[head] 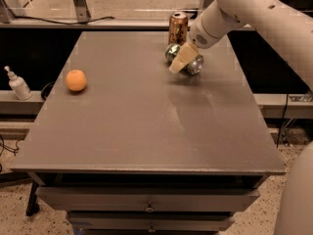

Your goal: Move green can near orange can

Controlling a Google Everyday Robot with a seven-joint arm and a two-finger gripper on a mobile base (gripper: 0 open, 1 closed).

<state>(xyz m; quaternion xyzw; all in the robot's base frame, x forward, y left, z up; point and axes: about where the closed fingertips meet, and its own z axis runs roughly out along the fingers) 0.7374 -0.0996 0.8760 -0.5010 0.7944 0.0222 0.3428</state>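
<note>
1. The gripper (181, 60) sits in the upper middle of the frame, over the far part of the table (146, 126), at the end of a pale arm (244, 13) that comes in from the upper right.
2. It is open at the green can (196, 64); one tan finger (179, 62) lies across the front of the can's body.
3. The green can is on its side, with its silver ends pointing left and lower right. Whether it rests on the table or hangs just above it cannot be told.
4. The orange can (178, 28) stands upright at the table's far edge, just above the green can in the frame and very near it.
5. An orange fruit (76, 80) lies on the left part of the table, well apart from both cans.
6. A small white bottle (17, 84) stands off the table at the left edge of the frame.
</note>
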